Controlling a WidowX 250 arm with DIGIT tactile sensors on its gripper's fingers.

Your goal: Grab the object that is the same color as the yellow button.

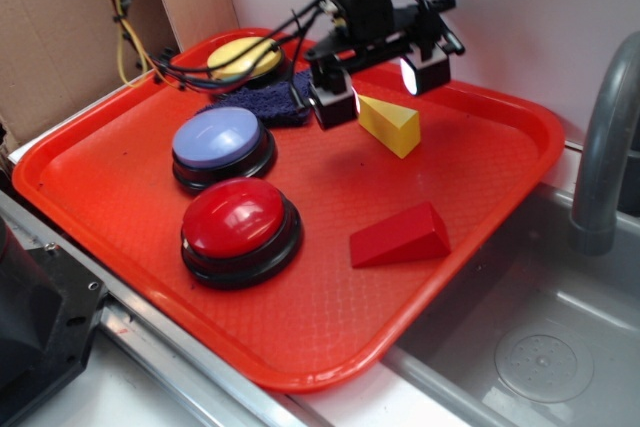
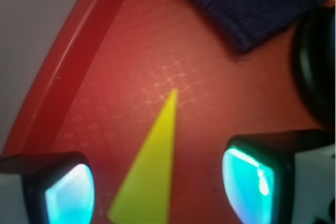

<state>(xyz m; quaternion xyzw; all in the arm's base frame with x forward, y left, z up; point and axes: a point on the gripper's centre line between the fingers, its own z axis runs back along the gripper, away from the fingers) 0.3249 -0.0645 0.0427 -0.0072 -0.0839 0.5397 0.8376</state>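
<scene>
The yellow wedge block [image 1: 392, 125] lies on the red tray [image 1: 480, 157], right of centre toward the back. My gripper [image 1: 380, 87] hangs open just above and behind it, one finger on each side. In the wrist view the yellow wedge [image 2: 149, 174] points away from me between the two fingertips [image 2: 68, 195], with a gap on both sides, and the gripper [image 2: 157, 187] touches nothing. The yellow button [image 1: 243, 55] sits at the tray's back left, partly behind black cables.
A lavender-blue button [image 1: 221, 145] and a red button [image 1: 240, 229] stand on the tray's left half. A red wedge [image 1: 400, 237] lies near the front right. A dark blue cloth [image 1: 262, 104] lies beside the yellow button. A grey sink and faucet [image 1: 605, 147] are right.
</scene>
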